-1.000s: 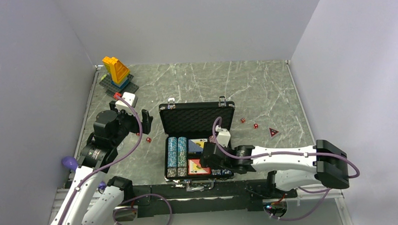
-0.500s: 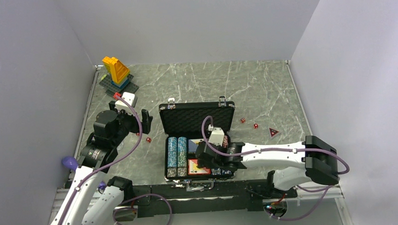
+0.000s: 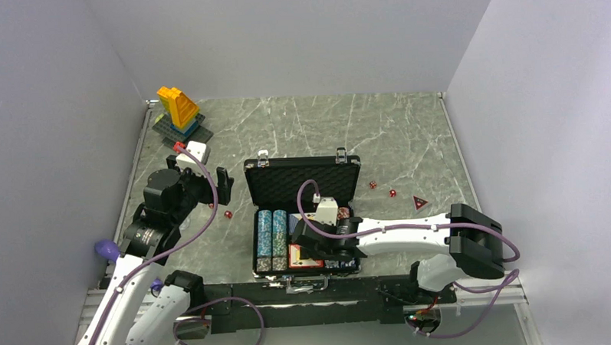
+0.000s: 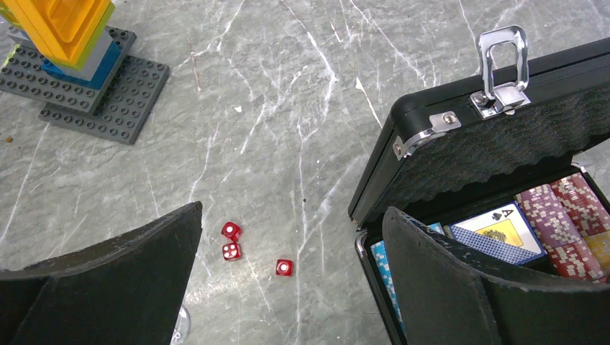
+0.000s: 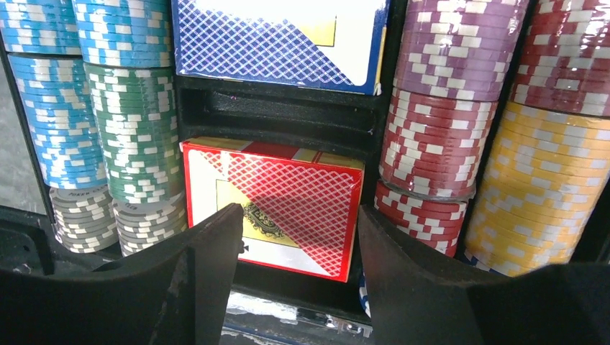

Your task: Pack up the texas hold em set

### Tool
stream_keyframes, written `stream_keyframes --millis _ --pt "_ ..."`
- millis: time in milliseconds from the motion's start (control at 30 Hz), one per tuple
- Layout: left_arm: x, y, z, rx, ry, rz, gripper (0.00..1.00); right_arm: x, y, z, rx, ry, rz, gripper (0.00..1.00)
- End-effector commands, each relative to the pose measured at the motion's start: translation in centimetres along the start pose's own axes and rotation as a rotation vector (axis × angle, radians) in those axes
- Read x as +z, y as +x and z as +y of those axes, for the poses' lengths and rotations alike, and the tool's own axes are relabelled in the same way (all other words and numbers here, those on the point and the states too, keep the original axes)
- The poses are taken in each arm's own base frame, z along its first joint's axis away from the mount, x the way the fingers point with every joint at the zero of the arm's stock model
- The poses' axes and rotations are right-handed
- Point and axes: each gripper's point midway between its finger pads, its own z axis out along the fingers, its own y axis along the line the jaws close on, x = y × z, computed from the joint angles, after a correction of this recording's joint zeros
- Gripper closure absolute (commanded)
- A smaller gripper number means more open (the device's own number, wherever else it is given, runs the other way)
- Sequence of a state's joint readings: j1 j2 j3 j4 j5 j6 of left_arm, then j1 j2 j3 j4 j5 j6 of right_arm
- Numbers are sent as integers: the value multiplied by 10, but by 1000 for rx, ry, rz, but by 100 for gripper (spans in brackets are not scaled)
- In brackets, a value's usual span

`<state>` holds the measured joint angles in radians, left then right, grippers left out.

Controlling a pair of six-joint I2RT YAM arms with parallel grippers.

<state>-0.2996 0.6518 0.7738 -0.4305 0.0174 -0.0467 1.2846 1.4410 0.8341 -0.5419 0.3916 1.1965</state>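
The black case (image 3: 303,180) lies open, its foam lid (image 4: 503,136) raised. Rows of striped chips (image 5: 137,129) flank a blue deck (image 5: 280,43) and a red deck (image 5: 273,205) lying in their slots. My right gripper (image 5: 298,215) hovers open over the red deck's near end (image 3: 301,238). My left gripper (image 4: 291,215) stands wide open over the table left of the case (image 3: 211,189), with three red dice (image 4: 231,241) on the marble below it. Two more dice (image 3: 382,189) lie right of the case.
A yellow-blue brick tower (image 3: 179,108) on a dark baseplate (image 4: 108,108) stands at the back left. A small red triangle (image 3: 419,203) lies right of the case. Grey walls close in on three sides.
The right arm has swung left across the case's tray, and its jaws have spread a little wider. The left arm has not moved.
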Motion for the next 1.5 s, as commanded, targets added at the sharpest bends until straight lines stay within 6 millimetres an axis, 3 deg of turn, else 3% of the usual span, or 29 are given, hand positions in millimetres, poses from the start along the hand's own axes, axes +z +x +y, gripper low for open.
stream_keyframes --millis 0,200,333,433,567,767,933,1167,1333,1433,1467 --pt "-2 -10 3 -19 -20 -39 1 -1 0 0 -26 26 11 36" --pt "-1 -9 4 -24 -22 -36 1 -1 -2 20 -62 -76 6 36" --pt "0 -6 5 -31 -27 -23 1 -2 -3 20 -68 -69 3 35" --pt "2 -3 13 -43 -70 -8 1 -8 -11 17 -58 -68 -32 29" --pt "7 2 23 -77 -104 22 1 -29 -30 22 -61 -127 -100 17" --pt "12 12 43 -126 -179 67 1 -69 -67 21 -166 -168 -226 12" --pt "17 24 57 -154 -236 121 0 -122 -120 14 -221 -203 -413 11" --pt "26 48 70 -184 -289 227 2 -184 -221 -10 -204 -270 -671 17" --pt "30 62 77 -202 -307 292 5 -193 -275 -38 -203 -200 -728 22" --pt "32 65 76 -208 -301 306 6 -182 -301 -69 -141 -162 -725 25" --pt "32 66 77 -207 -302 309 6 -178 -310 -90 -98 -143 -726 26"
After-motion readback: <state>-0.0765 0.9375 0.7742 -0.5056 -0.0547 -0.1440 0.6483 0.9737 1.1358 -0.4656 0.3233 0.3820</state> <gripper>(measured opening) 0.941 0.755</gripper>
